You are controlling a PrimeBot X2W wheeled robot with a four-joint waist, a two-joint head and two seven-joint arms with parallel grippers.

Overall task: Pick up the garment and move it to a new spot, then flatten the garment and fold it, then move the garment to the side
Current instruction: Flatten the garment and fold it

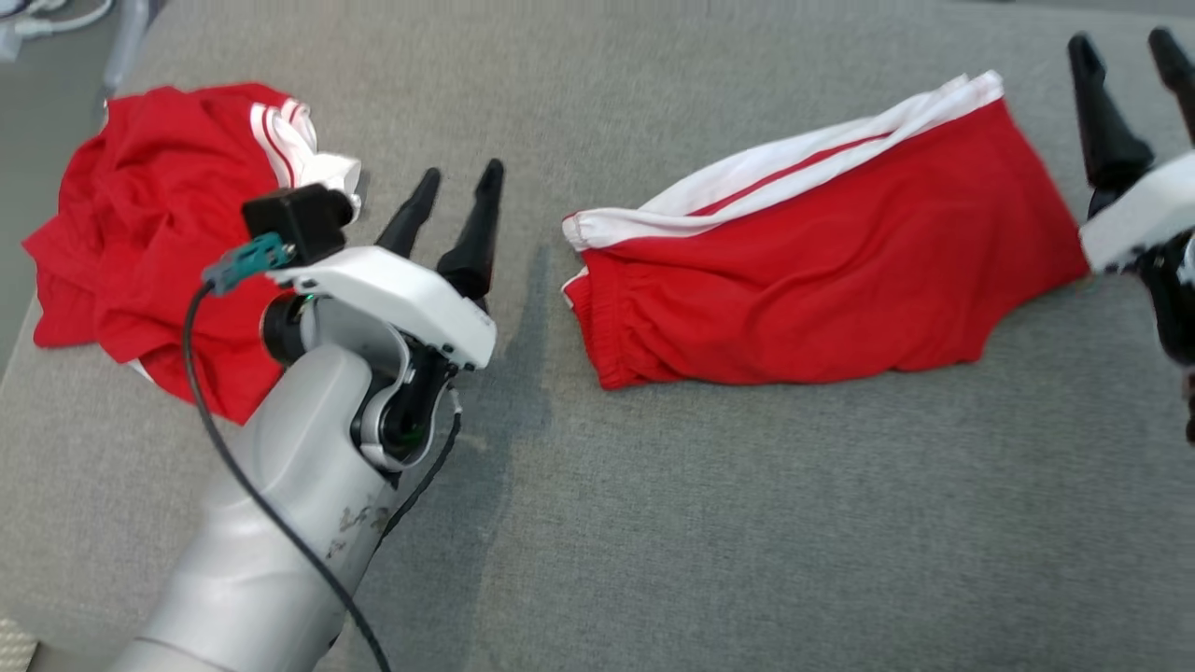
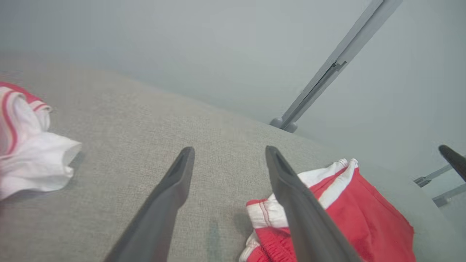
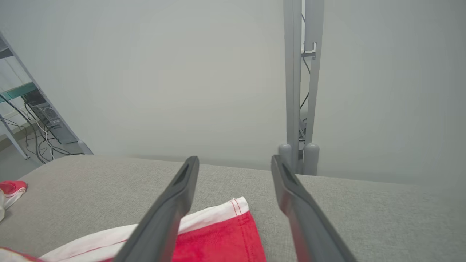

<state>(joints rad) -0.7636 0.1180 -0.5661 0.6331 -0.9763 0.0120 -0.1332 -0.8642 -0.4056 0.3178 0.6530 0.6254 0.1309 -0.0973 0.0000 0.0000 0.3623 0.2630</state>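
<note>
Red shorts (image 1: pixel 822 271) lie folded on the bench (image 1: pixel 747 523), left gripper (image 1: pixel 462 170) and right gripper (image 1: pixel 1120 37) flanking, fingers (image 1: pixel 478 224) spread, likely to slide them aside.

The light is soft and even, with no glare. In the head view the left hand (image 1: pixel 462 170) and its arm (image 1: pixel 280 485) cast a faint, blurred shadow to their right on the grey surface (image 1: pixel 747 523). The right hand (image 1: pixel 1120 37), at the edge, looks slightly smeared. Both wrist views are hazy and washed out, with a milky wall (image 2: pixel 182 43) and soft-edged near fingers (image 2: pixel 164 203).
</note>
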